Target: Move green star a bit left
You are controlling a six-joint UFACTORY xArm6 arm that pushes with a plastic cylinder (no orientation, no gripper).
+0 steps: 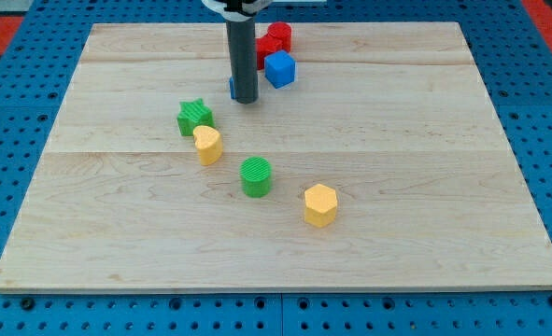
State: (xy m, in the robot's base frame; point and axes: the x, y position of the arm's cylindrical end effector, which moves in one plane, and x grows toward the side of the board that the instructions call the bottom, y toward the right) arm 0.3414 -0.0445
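The green star (194, 117) lies left of the board's middle, touching a yellow heart-shaped block (208, 145) just below it to the right. My tip (246, 99) is down on the board above and to the right of the green star, a short gap away. A blue block (233, 88) is mostly hidden behind the rod, so its shape cannot be made out.
A blue cube (280, 69) and a red block (276, 37) sit near the view's top, right of the rod. A green cylinder (255, 176) and a yellow hexagonal block (319, 205) lie lower right. The wooden board (425, 187) rests on a blue pegboard.
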